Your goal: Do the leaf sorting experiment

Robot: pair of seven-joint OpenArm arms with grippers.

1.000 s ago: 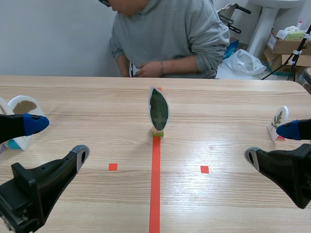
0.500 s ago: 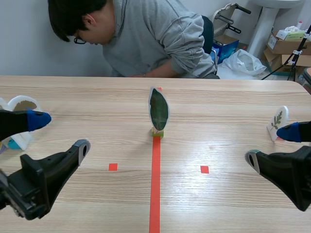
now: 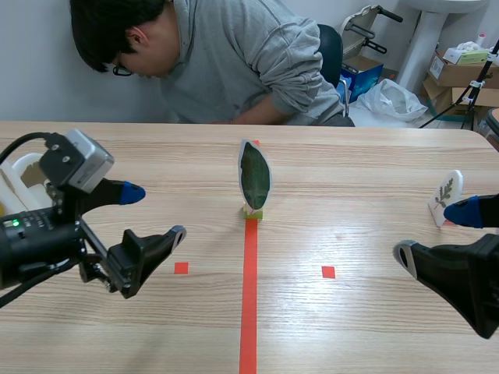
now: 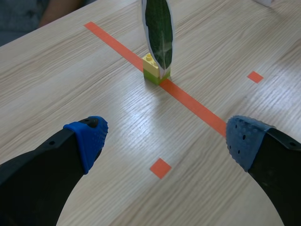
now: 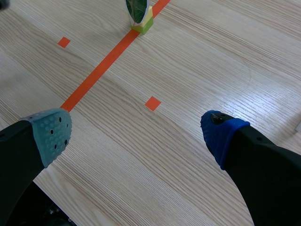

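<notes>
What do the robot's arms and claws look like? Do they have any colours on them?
Both arms are black and chunky. The left gripper and the right gripper each have two thick curved fingers with soft dotted tips: one blue pad and one grey-green pad. The left arm also carries a silver-grey box, a looping black cable and a tiny green light.

You have a pale wood-grain table (image 3: 374, 164) before you; behind it a plain grey wall (image 3: 39, 70); past its far right corner, a dark chair (image 3: 331, 43), a white plastic bag (image 3: 394, 100), cardboard boxes (image 3: 456, 74) and a white pedestal (image 3: 425, 43).
</notes>
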